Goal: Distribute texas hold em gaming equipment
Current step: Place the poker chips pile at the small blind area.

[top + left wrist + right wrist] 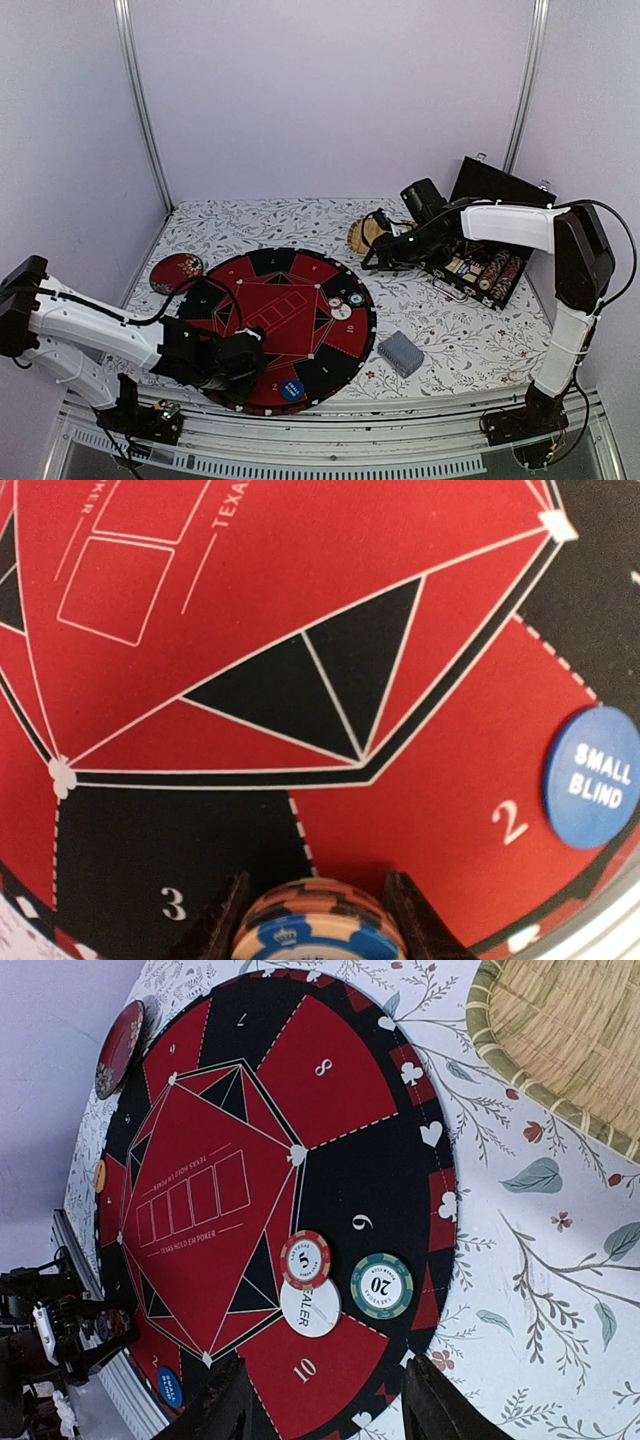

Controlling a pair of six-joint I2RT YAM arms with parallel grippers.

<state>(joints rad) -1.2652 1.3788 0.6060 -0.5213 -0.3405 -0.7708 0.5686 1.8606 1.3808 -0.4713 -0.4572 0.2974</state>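
Note:
A round red-and-black poker mat lies mid-table. My left gripper hovers low over the mat's near edge by seats 2 and 3, shut on a stack of orange and blue poker chips. A blue small blind button lies just to its right. My right gripper is open and holds nothing, up above the mat's far right side. Below it lie a red chip, a white dealer button and a green chip. A grey-blue card deck rests off the mat's right edge.
An open black chip case with rows of chips stands at the right rear. The woven straw tray sits behind the mat, partly hidden by the right arm. A small red patterned dish lies at the mat's far left edge.

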